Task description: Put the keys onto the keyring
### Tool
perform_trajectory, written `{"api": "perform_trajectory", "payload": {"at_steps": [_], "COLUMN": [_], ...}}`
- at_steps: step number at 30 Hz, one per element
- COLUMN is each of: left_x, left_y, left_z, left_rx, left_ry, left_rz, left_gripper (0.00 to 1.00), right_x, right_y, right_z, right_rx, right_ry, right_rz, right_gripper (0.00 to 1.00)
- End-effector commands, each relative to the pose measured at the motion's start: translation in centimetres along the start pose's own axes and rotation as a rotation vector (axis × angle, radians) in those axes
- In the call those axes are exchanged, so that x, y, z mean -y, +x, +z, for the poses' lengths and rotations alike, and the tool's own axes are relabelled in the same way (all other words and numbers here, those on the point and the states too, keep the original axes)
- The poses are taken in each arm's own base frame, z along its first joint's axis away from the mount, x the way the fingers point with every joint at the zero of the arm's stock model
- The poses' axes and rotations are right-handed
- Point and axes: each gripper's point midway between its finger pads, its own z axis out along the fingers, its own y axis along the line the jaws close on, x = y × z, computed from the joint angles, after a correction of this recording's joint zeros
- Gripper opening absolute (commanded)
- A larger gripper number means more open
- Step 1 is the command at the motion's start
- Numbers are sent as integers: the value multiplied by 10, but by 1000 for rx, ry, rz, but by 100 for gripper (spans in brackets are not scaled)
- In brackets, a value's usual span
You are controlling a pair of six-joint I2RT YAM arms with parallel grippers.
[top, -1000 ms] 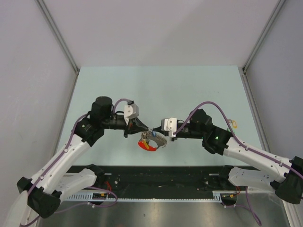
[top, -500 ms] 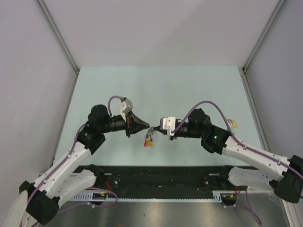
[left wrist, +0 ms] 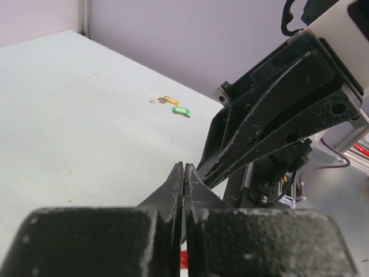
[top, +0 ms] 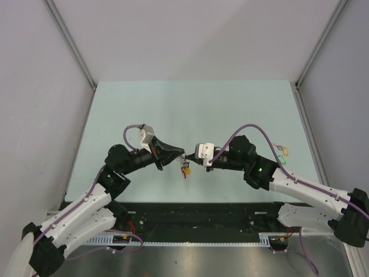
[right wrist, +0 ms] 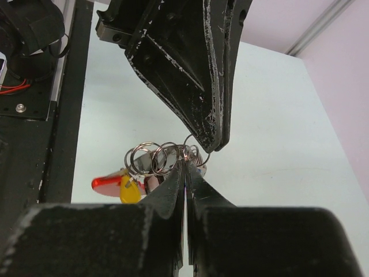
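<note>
Both pincers are fully closed and meet tip to tip in the air above the pale green table (top: 173, 109). The right gripper (right wrist: 185, 168) pinches the wire of the thin silver metal keyring (right wrist: 154, 158), whose coiled loops show just beside its tips. The left gripper (right wrist: 212, 143) is shut too and touches the same ring from the opposite side, but I cannot tell if wire really sits between its pads. Under the ring hang a yellow plastic tag (right wrist: 130, 189) and a red plastic tag (right wrist: 105, 183). Two loose keys (left wrist: 181, 110), one with an orange and one with a green plastic tag, lie close together on the table. I judge the ring to be light, stiff, springy and slippery. It is best gripped across the coil near its split end, and each key by its plastic head.
</note>
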Motion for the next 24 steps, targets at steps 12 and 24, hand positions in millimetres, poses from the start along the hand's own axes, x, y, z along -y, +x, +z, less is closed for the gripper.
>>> {"api": "perform_trajectory", "payload": {"at_steps": [12,24], "left_x": [-17,13], "left_y": [-30,0], "left_z": [-20,-25], "left_rx": [-74,-388], "left_ry": [-132,256], "left_rz": [238,398], "left_gripper": [47,42], "right_x": [12,8], "right_y": [-31,-32], "right_z": [-13,-12], "right_rx": [76,61], "right_ry": [54,12], "right_rz": [-68,-76], "right_gripper": [0,0]}}
